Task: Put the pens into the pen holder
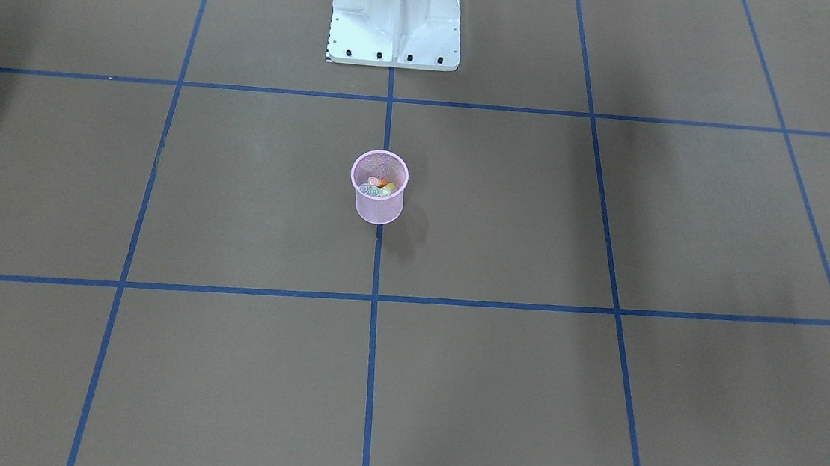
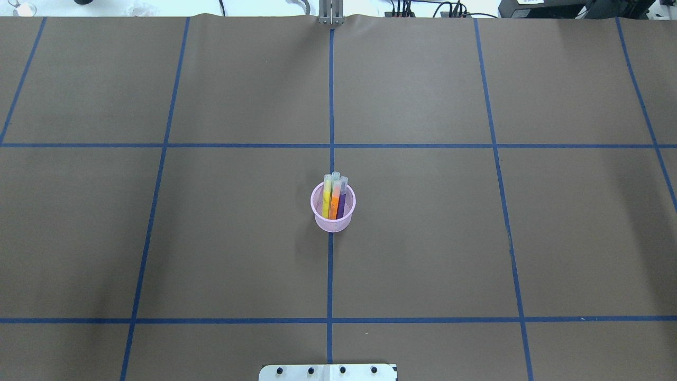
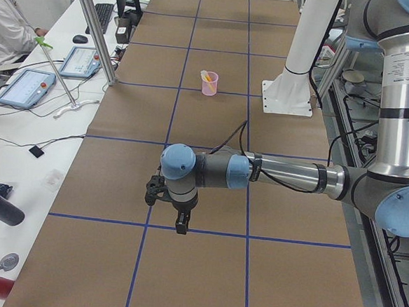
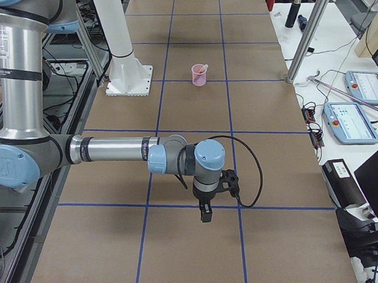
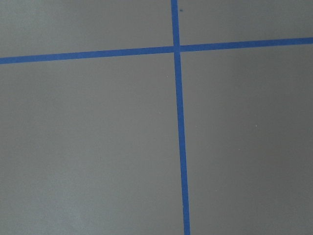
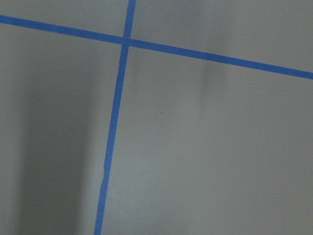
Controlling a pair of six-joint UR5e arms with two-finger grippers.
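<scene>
Across the brown desk (image 2: 476, 238), taken from overhead, the left arm (image 3: 273, 174) and the right arm (image 4: 113, 148) are out of view, both well apart from the cup. I cannot tell whether the left fingers (image 3: 181, 226) or the right fingers (image 4: 206, 213) are open. At the centre the pen holder (image 2: 333, 225) stands upright with the pens (image 2: 334, 198) inside, leaning toward 12 o'clock. No pen shows outside it, so the collecting looks finished.
</scene>
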